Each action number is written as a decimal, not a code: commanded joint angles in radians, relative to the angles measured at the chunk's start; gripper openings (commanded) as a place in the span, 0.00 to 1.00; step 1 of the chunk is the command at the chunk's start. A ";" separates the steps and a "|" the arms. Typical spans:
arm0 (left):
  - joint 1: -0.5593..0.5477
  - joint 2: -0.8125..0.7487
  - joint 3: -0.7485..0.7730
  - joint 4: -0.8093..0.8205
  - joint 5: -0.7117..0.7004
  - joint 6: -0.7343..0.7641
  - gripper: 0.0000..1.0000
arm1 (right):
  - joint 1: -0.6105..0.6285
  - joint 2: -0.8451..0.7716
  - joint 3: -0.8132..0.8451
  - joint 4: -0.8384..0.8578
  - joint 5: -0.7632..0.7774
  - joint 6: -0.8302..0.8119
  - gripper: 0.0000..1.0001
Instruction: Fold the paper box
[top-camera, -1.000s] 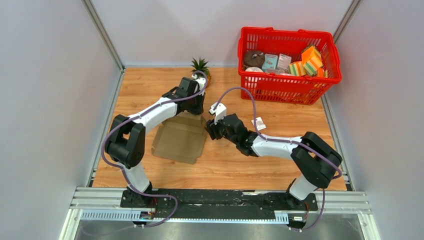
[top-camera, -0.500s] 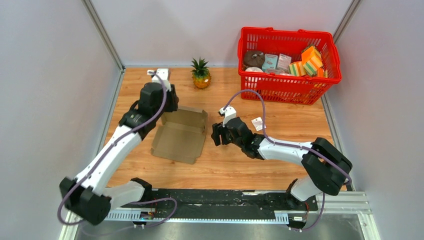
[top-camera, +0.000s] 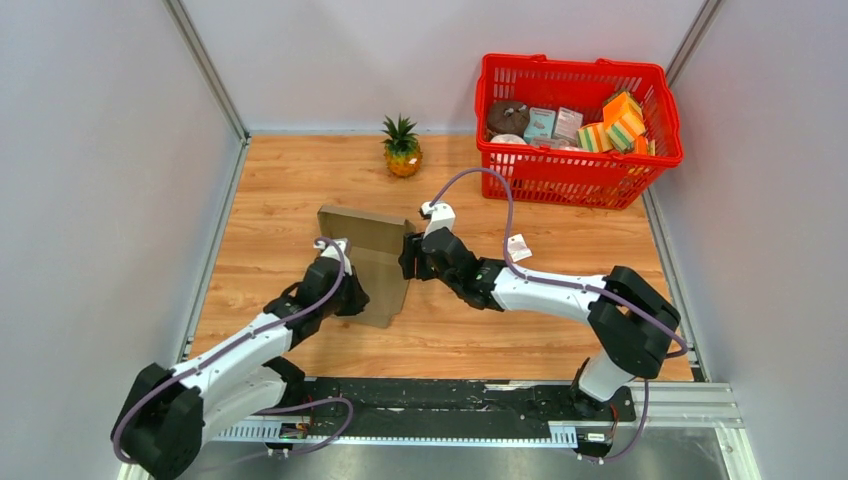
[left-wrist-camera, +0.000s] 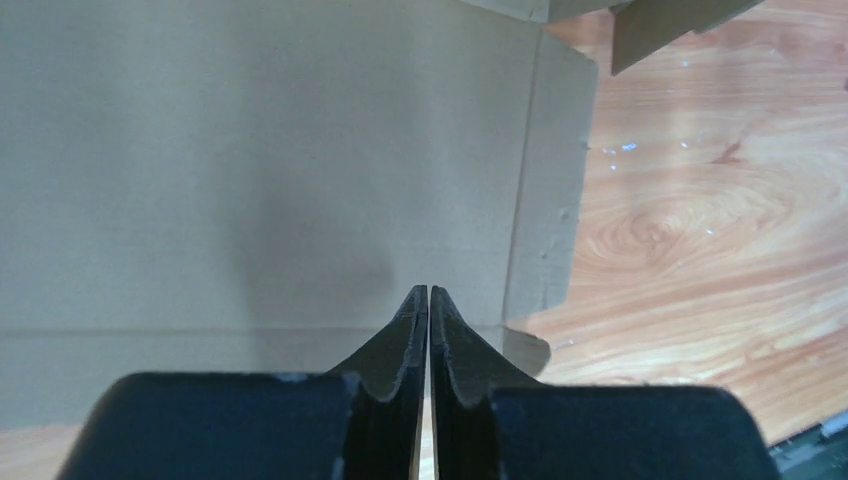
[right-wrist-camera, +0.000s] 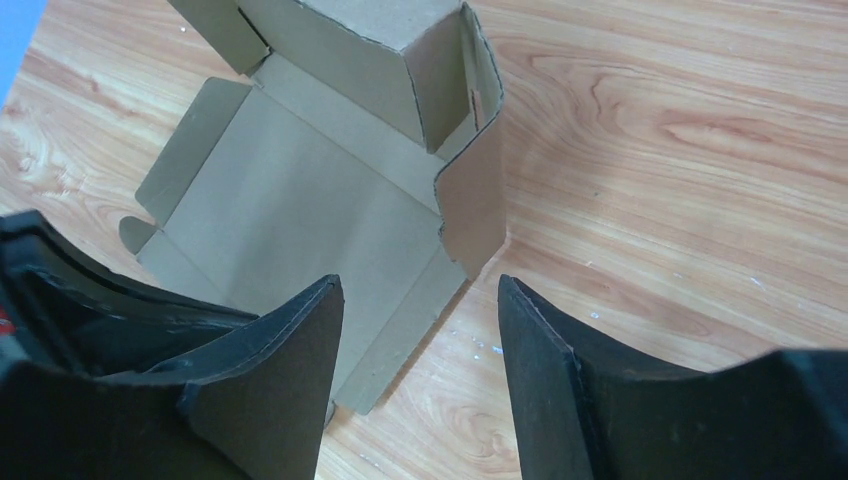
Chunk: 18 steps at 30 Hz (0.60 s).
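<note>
while left claw (left-wrist-camera: 428, 292) lies low, pinched narrow at paper box (right-wrist-camera: 300, 210), right claw (right-wrist-camera: 419, 283) hovers wide.

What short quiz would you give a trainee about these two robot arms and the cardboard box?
1. True or false: the right gripper is open.
2. What stands farther back than the paper box? A) a pineapple B) a mug C) a bottle
3. Fill in: the left gripper is ___ (open or shut).

Key: 1 true; 2 A; 3 shut.
</note>
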 joint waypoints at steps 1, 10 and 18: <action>-0.045 0.104 -0.045 0.264 -0.049 -0.069 0.08 | -0.012 -0.067 -0.058 0.033 0.049 -0.040 0.62; -0.166 0.439 -0.036 0.501 -0.058 -0.155 0.07 | -0.196 -0.192 -0.194 0.115 -0.072 -0.215 0.64; -0.191 0.384 -0.033 0.513 -0.030 -0.115 0.08 | -0.402 -0.161 -0.150 0.069 -0.325 -0.245 0.63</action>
